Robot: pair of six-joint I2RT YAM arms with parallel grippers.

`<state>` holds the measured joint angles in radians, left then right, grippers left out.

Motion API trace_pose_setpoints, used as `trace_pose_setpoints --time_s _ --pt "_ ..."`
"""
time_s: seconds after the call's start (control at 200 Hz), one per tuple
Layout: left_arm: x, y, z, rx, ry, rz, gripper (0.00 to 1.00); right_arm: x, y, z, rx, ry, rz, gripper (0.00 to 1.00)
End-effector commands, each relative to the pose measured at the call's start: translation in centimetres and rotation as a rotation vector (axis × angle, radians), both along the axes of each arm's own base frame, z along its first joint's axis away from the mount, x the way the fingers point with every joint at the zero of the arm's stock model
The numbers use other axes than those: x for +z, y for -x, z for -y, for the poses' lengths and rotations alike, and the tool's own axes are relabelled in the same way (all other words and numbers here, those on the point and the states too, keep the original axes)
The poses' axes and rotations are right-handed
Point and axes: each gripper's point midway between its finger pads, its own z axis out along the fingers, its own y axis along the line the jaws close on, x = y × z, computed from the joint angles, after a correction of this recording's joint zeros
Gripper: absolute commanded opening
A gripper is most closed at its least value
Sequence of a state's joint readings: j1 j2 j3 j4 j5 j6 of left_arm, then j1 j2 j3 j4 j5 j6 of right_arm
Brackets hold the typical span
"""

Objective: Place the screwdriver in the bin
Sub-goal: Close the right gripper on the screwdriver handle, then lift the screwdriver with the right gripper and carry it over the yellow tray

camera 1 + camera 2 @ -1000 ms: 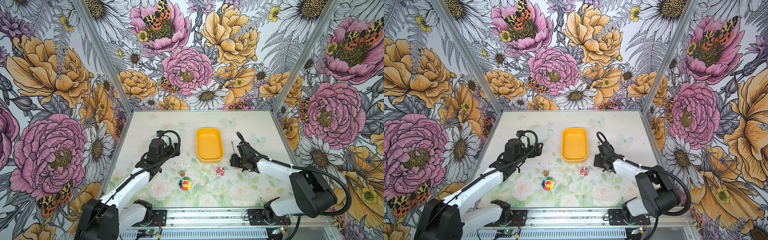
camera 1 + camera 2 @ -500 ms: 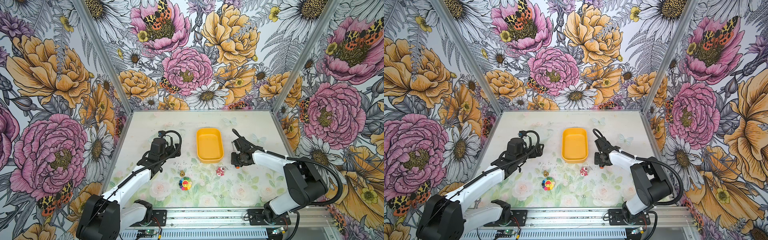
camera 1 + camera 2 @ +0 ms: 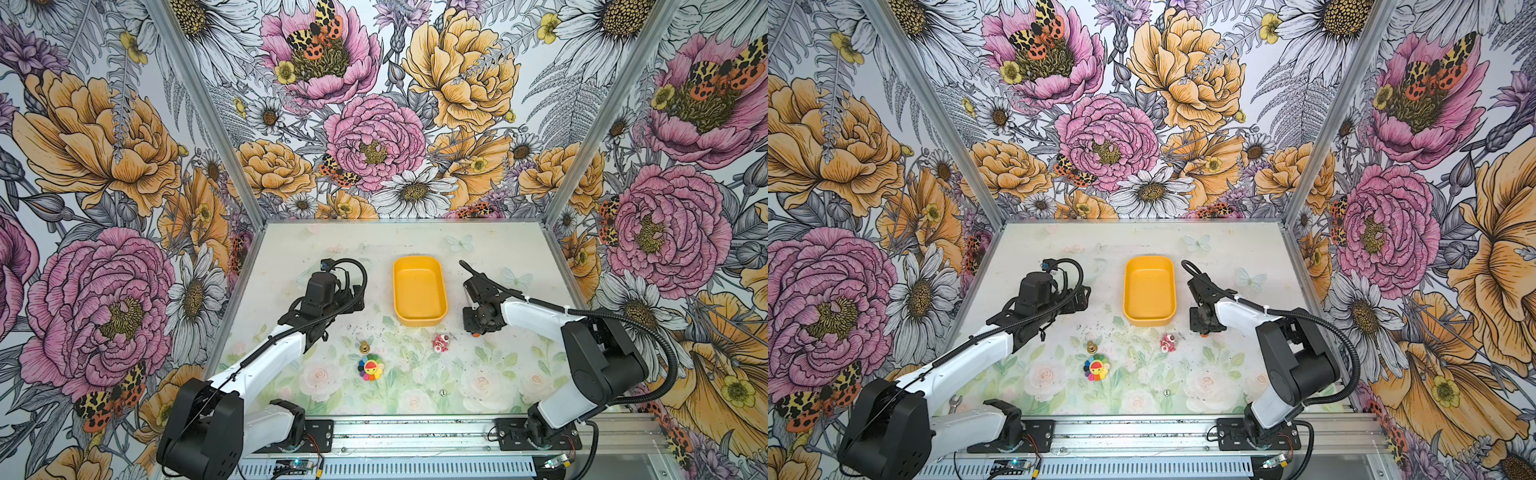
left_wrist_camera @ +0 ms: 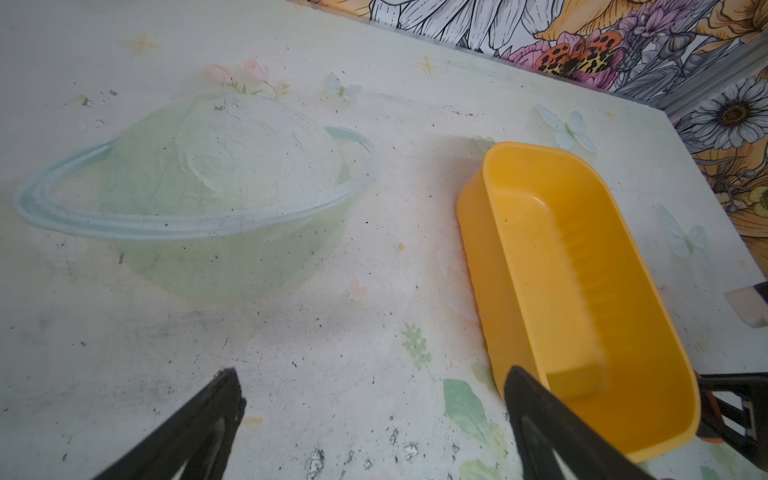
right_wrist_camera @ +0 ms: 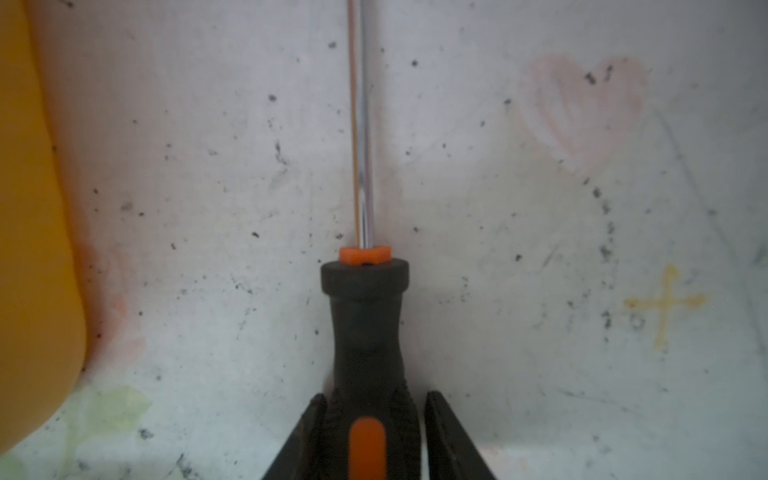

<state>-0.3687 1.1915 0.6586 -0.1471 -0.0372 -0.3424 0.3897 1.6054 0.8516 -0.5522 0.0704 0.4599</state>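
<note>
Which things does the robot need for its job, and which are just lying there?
Needed: black-and-orange-handled screwdriver; shallow yellow-orange plastic bin; right gripper.
Lying about: rainbow flower toy; small pink toy; small brass piece; silver wrench.

The right pincer [image 5: 372, 399] has been shifted from just beside the screwdriver [image 5: 365, 324] to astride its handle, and the jaws have been drawn in from wide apart onto the black grip. The shaft, exposed earlier in both top views, still sticks out clear of the jaws. The left pincer [image 4: 372, 374] has been nudged slightly towards the bin [image 3: 419, 321].
</note>
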Motion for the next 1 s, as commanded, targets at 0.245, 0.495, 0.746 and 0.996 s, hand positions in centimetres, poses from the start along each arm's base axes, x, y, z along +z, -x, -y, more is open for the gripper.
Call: trace_pose_setpoints --time_s 0.245,0.495,0.746,0.996 --pt "0.6 -0.4 0.4 0.004 -0.025 0.000 0.99 -0.4 0.6 -0.1 -0.011 0.001 -0.045 0.00" --pt "1.1 -0.3 0.6 -0.004 -0.022 0.010 0.99 3.2 -0.7 0.1 -0.129 -0.113 0.048 0.00" --pt "1.1 -0.2 0.7 -0.006 -0.022 0.011 0.99 14.8 -3.8 -0.5 -0.171 -0.252 0.369 0.00" --pt "0.9 0.0 0.9 -0.010 -0.023 0.007 0.99 24.4 -6.1 -3.6 -0.191 -0.392 0.561 0.00"
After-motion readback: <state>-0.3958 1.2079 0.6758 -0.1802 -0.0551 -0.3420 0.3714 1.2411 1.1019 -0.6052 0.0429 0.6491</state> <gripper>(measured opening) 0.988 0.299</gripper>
